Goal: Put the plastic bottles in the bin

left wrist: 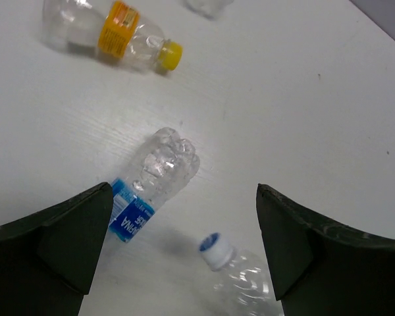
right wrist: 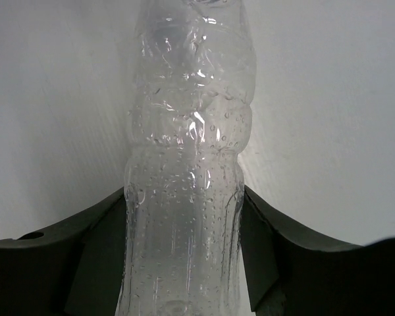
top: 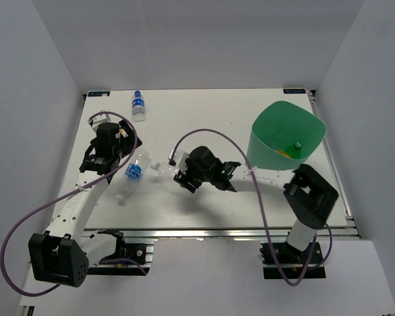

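Clear bottle point(right wrist: 187, 164) pinched in right gripper point(right wrist: 184, 201) mid-table; left gripper point(left wrist: 184, 191) gapes wide over blue-labelled bottle point(left wrist: 155, 187); bin point(top: 262, 141) stands by the right edge.

The mint-green bin point(top: 266, 138) stands at the far right of the table point(top: 204, 112), something orange and green inside. A plain clear bottle point(right wrist: 187, 164) is pinched between the right gripper's point(right wrist: 185, 197) fingers. A blue-labelled bottle point(left wrist: 151, 184) lies on its side near an orange-banded bottle point(left wrist: 122, 33); an upright blue-labelled bottle point(top: 139, 105) stands at the far edge.

The clear bottle point(right wrist: 187, 164) between the right jaws runs off top and bottom edges, cap unseen. Between the left jaws, the lower edge cuts a capped bottle point(left wrist: 240, 280).
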